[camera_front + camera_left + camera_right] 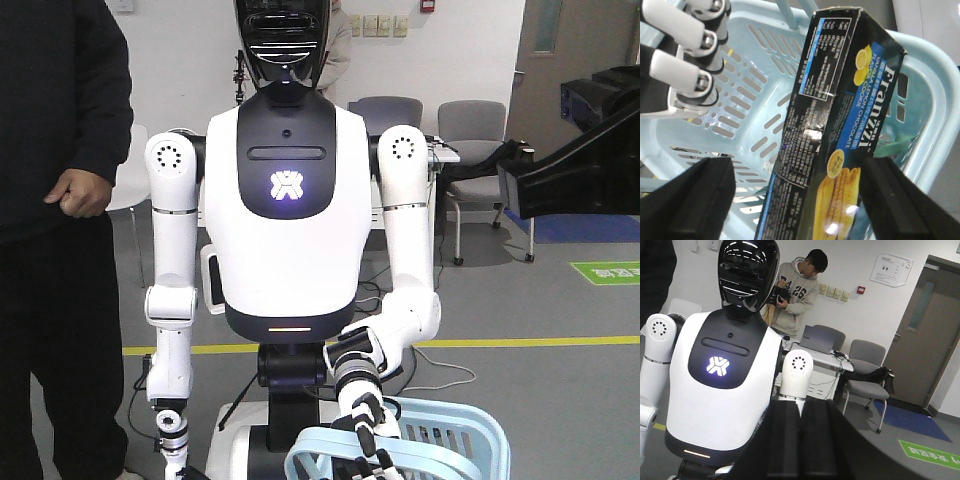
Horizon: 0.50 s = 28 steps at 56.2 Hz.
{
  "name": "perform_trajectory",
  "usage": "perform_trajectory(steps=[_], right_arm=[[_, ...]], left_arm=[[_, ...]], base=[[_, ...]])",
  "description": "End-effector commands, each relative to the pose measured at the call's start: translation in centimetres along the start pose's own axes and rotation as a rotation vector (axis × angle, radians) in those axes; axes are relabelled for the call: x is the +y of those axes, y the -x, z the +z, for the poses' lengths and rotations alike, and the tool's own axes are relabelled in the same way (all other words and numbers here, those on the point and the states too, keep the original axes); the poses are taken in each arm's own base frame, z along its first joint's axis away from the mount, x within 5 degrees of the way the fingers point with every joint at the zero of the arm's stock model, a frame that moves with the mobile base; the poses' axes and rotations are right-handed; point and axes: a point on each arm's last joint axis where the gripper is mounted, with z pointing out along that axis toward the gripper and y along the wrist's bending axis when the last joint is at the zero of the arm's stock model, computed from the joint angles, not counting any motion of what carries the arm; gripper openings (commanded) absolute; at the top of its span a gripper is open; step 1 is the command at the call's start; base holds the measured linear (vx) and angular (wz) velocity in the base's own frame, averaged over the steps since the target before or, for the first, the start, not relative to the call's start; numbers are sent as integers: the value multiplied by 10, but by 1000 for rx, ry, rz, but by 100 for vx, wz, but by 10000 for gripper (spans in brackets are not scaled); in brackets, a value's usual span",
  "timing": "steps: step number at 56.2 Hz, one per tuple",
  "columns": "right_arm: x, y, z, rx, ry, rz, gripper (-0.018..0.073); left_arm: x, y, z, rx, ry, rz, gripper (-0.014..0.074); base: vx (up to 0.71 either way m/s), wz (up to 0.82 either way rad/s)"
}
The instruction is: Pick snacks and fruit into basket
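The black-and-blue Franzzi snack box (pixel 835 125) stands tilted inside the light blue basket (pixel 740 100). My left gripper (pixel 797 172) is open around the box's lower part. Its right finger (pixel 900 200) lies against the box, and its left finger (pixel 695 200) stands a little apart from it. A sliver of green packaging (pixel 890 145) shows behind the box. In the front view a white humanoid robot's hand (pixel 365 420) holds the basket (pixel 470 430) by its handle. My right gripper (pixel 801 410) is shut and empty, pointing at the humanoid. No fruit is in view.
The humanoid's white fingers (pixel 690 50) grip the basket's rim at the upper left. A person in black (pixel 60 200) stands beside the humanoid. Another person (pixel 797 295) films behind it. Grey chairs (pixel 865 370) and a desk stand at the back. A black arm (pixel 580 170) reaches in from the right.
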Motion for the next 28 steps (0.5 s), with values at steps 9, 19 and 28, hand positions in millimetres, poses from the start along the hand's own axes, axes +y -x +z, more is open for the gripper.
perform_trajectory(steps=[9, 19, 28], right_arm=[[-11, 14, -4, -85, -29, -20, -7], [-11, 14, -4, -85, -29, -20, -7], [-11, 14, -4, -85, -29, -17, -7]], left_arm=[[18, 28, -18, -5, 90, 25, 491], [25, 32, -34, 125, 121, 51, 315], [35, 49, -55, 128, 211, -27, 93]], base=[[0, 0], [0, 0], [0, 0]])
